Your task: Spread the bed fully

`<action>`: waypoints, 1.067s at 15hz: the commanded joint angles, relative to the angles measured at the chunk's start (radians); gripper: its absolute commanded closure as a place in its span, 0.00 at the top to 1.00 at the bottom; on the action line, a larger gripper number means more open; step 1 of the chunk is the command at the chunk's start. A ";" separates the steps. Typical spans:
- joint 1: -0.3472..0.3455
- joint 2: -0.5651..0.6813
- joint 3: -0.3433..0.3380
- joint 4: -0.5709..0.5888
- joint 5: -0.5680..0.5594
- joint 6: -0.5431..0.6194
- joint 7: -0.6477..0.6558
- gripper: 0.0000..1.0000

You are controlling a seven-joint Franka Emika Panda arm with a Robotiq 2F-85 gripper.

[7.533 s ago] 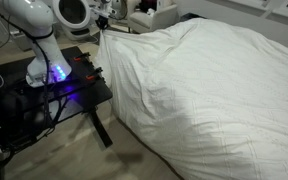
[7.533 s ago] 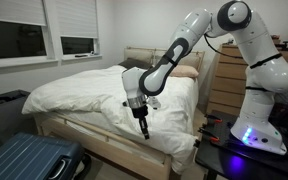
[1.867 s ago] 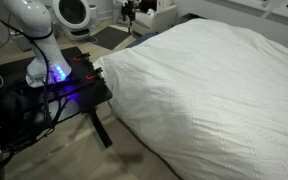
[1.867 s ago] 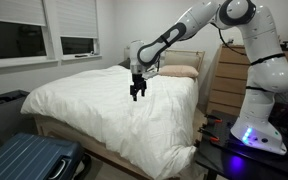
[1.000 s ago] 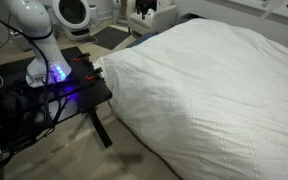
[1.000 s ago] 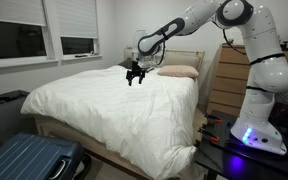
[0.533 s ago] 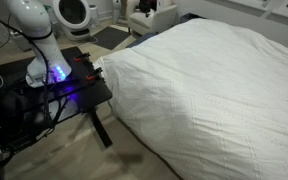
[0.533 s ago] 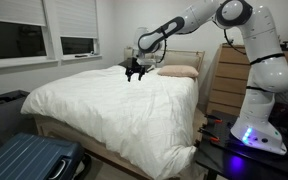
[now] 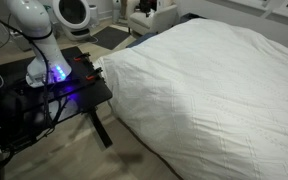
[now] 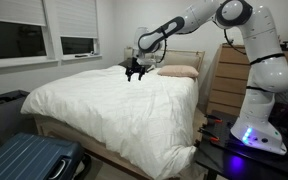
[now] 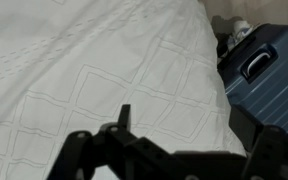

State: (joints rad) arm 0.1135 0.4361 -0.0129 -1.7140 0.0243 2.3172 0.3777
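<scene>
The bed fills both exterior views, and its white quilted duvet lies flat with only light wrinkles, draping over the near side. My gripper hangs in the air above the foot end of the bed, away from the pillows, open and empty. In the wrist view the duvet lies below the gripper, whose dark fingers stand wide apart with nothing between them and touch no fabric.
A blue suitcase stands on the floor by the foot of the bed and shows at the duvet's edge. Two pillows rest against the headboard. A wooden dresser and the black robot table flank the bed.
Since the oldest frames the gripper has left the duvet's side edge and risen; the bunched-up corner now lies flat. Over the last second it has barely moved.
</scene>
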 commanded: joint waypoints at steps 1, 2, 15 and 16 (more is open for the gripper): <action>0.001 0.000 -0.001 0.002 0.001 -0.003 -0.001 1.00; 0.001 0.000 -0.001 0.002 0.001 -0.003 -0.001 1.00; -0.004 -0.047 0.027 -0.180 0.012 -0.145 -0.080 1.00; -0.004 -0.052 0.029 -0.197 0.010 -0.150 -0.085 1.00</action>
State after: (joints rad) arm 0.1158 0.4406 0.0050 -1.8318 0.0226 2.1944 0.3322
